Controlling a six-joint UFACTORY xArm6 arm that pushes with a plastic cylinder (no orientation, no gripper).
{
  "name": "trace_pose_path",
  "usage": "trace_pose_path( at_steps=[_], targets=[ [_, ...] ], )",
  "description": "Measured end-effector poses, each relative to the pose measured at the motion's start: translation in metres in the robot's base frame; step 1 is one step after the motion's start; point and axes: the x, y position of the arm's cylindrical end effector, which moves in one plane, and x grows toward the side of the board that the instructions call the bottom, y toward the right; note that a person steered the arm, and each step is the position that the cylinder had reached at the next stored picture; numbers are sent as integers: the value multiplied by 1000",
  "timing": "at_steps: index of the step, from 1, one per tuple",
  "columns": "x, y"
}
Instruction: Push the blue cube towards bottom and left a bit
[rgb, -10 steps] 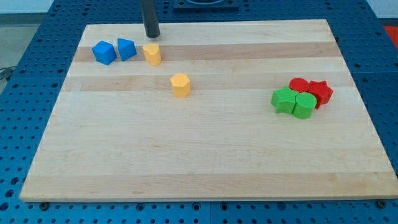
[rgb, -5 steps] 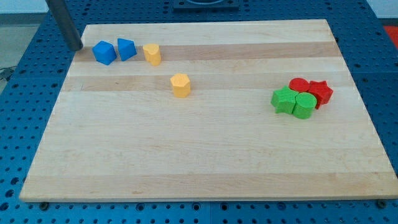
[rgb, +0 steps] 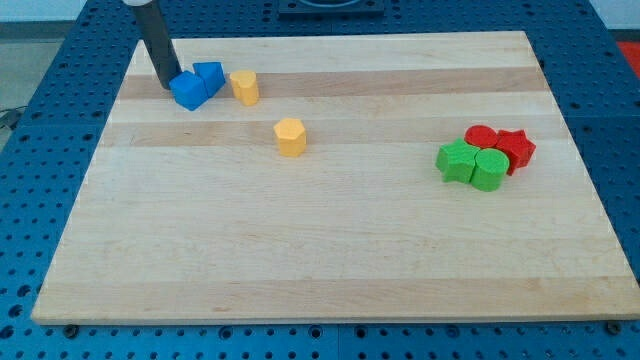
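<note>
Looking at the upper left of the frame, you see my tip (rgb: 165, 84) has swung in from off the table's (rgb: 320, 260) left edge and now touches the blue cube's (rgb: 188, 91) upper-left side. That cube has slid right against the second blue block (rgb: 209, 76), which works against a down-left push; you would likely want contact from its upper right. No jaws exist here, only the rod. Further right sit two yellow blocks (rgb: 244, 87) (rgb: 290, 136), then green and red clusters (rgb: 472, 166) (rgb: 500, 145).
</note>
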Motion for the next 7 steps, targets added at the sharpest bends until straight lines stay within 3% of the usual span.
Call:
trace_pose_path(
  at_steps=[5, 7],
  targets=[
    [0, 25],
    [13, 63]
  ],
)
